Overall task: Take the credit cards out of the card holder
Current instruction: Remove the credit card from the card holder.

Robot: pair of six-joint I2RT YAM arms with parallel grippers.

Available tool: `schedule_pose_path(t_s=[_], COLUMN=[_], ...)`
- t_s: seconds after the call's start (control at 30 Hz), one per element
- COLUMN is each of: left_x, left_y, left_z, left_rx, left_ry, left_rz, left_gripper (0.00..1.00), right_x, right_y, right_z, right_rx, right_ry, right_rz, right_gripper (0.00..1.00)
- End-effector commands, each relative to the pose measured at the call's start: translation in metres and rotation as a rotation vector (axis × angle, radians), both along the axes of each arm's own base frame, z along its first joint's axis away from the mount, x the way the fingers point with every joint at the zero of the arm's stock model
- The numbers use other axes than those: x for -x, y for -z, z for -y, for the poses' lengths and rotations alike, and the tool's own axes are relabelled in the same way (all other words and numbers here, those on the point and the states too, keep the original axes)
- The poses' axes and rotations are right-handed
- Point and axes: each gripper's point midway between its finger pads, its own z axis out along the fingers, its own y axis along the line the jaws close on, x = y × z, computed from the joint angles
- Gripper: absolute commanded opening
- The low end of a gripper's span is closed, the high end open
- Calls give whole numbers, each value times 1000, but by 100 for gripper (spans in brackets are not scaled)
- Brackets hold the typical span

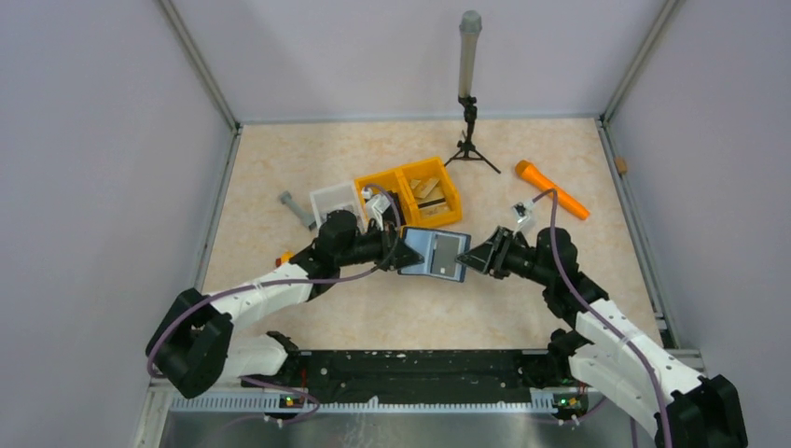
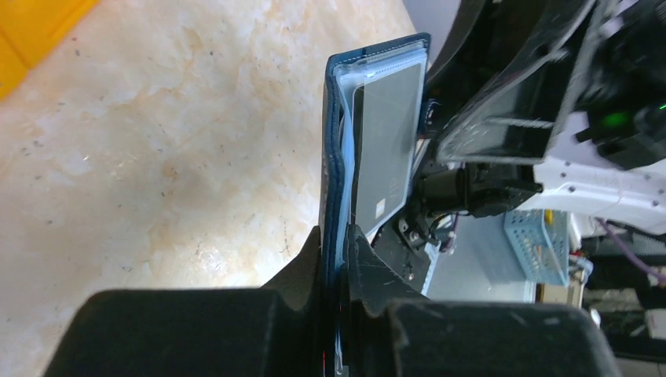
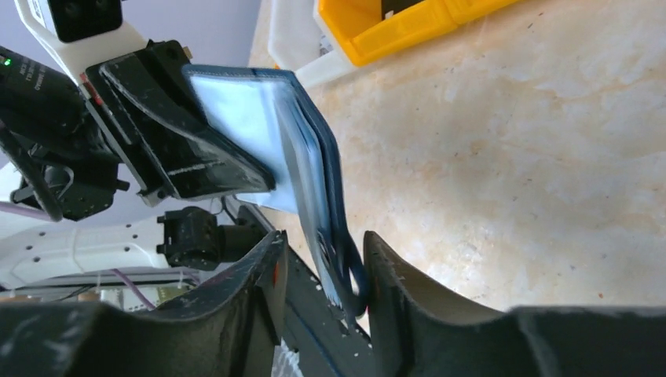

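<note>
The holder (image 1: pixel 435 254) hangs above the table (image 1: pixel 308 159), stretched between my two grippers. It is dark navy outside with pale grey-blue pocketed leaves inside, and it is fanned partly open.

My left gripper (image 1: pixel 403 250) is pressed together on the holder's near edge; in its wrist view the black fingers (image 2: pixel 310 259) pinch the navy cover and a pale leaf. Just past those fingertips a silvery-grey card (image 2: pixel 385 141) sits in a pocket, its face turned upwards.

The right fingers (image 3: pixel 393 267) straddle the opposite edge, one touching the navy cover. They are not clamped. A yellow bin (image 1: pixel 446 201) stands beyond the left gripper.
</note>
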Motion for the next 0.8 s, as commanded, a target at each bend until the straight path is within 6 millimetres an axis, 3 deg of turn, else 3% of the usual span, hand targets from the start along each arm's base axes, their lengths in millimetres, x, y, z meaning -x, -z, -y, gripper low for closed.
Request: schedule_pose_path(t_s=[0.0,0.2,0.53,0.7,0.77], left_x=[-5,-1,4,7,7], left_y=[-40,-54,-56,-58,-58], left_z=[-10,-12,-5,-3,-2], left_rx=[125,189,222,233,237], left_ry=[-64,-82,-27,-6,-3], left_rz=[60,52,17,10,14], left_gripper=[0,0,0,0,0], right_x=[1,4,4,3,2], right_y=[-28,-29,-46,-46,-45], right_z=[-14,-16,-8,-9,-10], right_rx=[-220,-273,-312,-309,-307], right_ry=[-30,-42,-4,-6,-8], right_rz=[84,99,193,192,188], right_gripper=[43,47,55,33,29])
